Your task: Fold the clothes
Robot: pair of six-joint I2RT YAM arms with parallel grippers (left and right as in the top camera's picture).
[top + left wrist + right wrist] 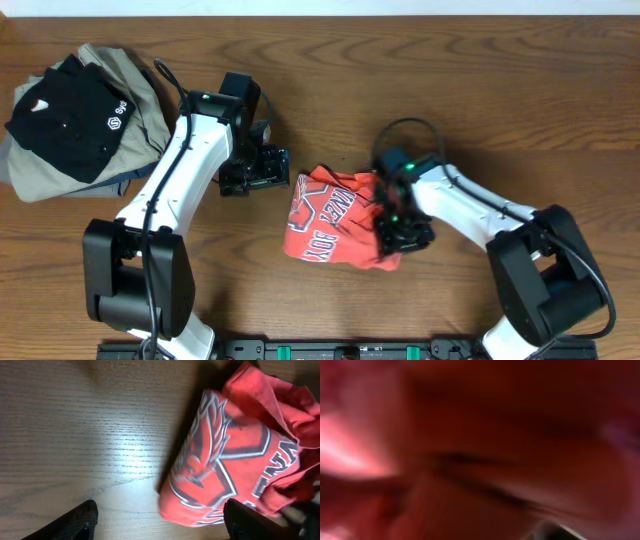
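The coral-red T-shirt (pixel 330 220) lies crumpled in the middle of the table, its white-and-dark lettered print facing up. In the left wrist view the T-shirt (pixel 235 455) fills the right side. My left gripper (pixel 272 172) is open and empty just off the shirt's upper left edge, with its fingers (pixel 160 525) spread wide over bare wood and the shirt's near corner. My right gripper (pixel 398 232) is pressed into the shirt's right edge and bunches the cloth. Blurred red cloth (pixel 480 435) fills the right wrist view and hides the jaws.
A black garment with white logos (pixel 65 115) lies on a khaki-grey garment (pixel 140 95) at the back left corner. The wooden table (pixel 500 90) extends behind and to the right. A black rail (pixel 330 350) runs along the front edge.
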